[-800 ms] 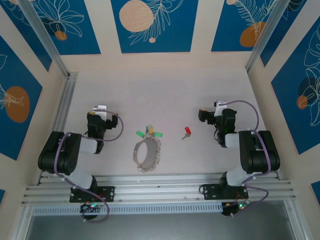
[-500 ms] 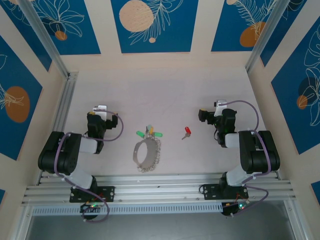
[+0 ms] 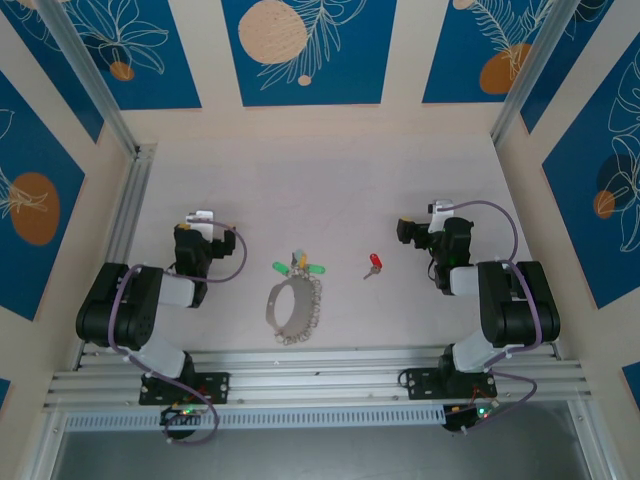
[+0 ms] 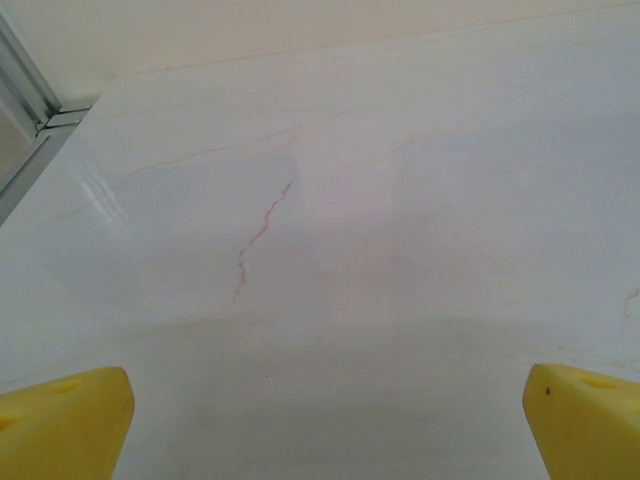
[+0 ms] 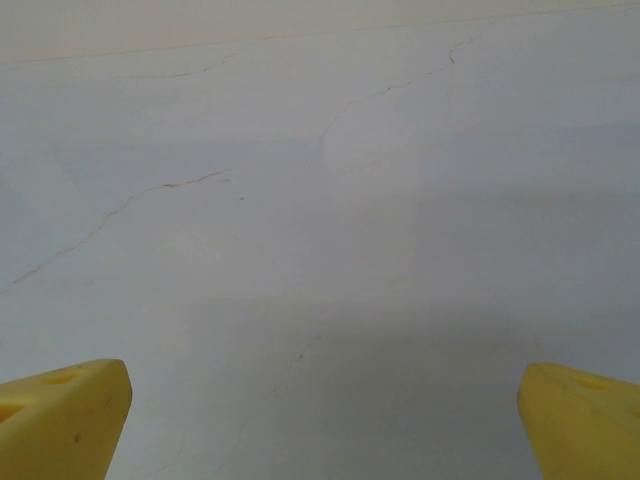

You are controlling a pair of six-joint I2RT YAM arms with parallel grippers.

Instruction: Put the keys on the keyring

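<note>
The keyring (image 3: pixel 293 310), a silver loop with a beaded edge, lies on the white table between the two arms. Green and yellow keys (image 3: pixel 299 268) sit at its far end, touching it. A red key (image 3: pixel 374 264) lies alone to the right of them. My left gripper (image 3: pixel 198 228) rests at the left, well apart from the ring. My right gripper (image 3: pixel 422 232) rests at the right, a short way from the red key. In both wrist views the yellow fingertips (image 4: pixel 62 425) (image 5: pixel 60 420) stand wide apart over bare tabletop, so both grippers are open and hold nothing.
An aluminium rail (image 3: pixel 128 210) runs along the table's left side, and rails (image 3: pixel 320 375) cross the near edge by the arm bases. Cream walls with blue panels close in the back and both sides.
</note>
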